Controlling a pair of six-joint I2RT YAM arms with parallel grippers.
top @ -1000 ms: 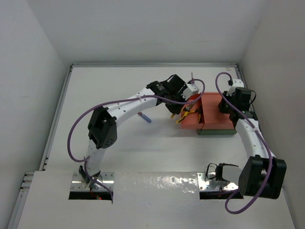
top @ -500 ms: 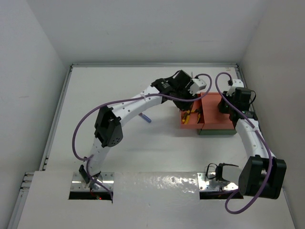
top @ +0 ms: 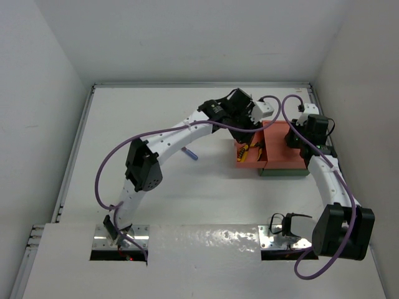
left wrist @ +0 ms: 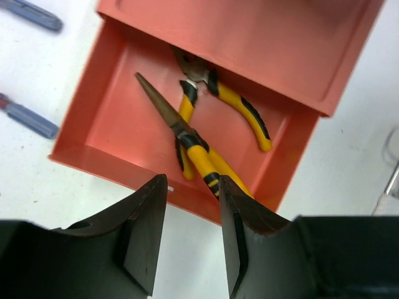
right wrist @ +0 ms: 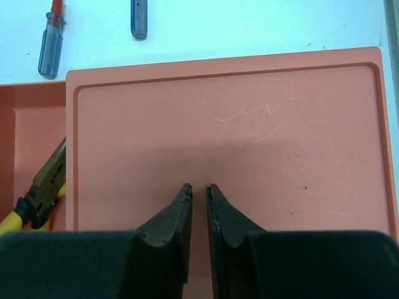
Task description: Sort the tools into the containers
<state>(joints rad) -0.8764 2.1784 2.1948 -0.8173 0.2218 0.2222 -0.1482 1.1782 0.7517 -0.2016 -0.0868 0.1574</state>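
Two pliers (left wrist: 206, 159) with yellow handles lie crossed inside the orange-red tray (left wrist: 112, 93). My left gripper (left wrist: 192, 180) hangs open just above the tray's near wall, with nothing between its fingers. In the top view the pliers (top: 249, 149) show in that tray (top: 244, 162), under the left gripper (top: 247, 138). A flat orange panel (right wrist: 249, 124) covers the dark green tray (top: 283, 172). My right gripper (right wrist: 199, 187) hovers over that panel, barely open and empty. One screwdriver (top: 189, 153) lies on the table left of the trays.
Two blue-handled screwdrivers (left wrist: 28, 118) (left wrist: 31, 14) lie on the white table beside the orange tray; the right wrist view shows them as well (right wrist: 50, 40) (right wrist: 138, 18). White walls close in the table on three sides.
My left arm swung right over the orange tray and its gripper opened, leaving the pliers it carried lying in the tray. The right arm stayed put.
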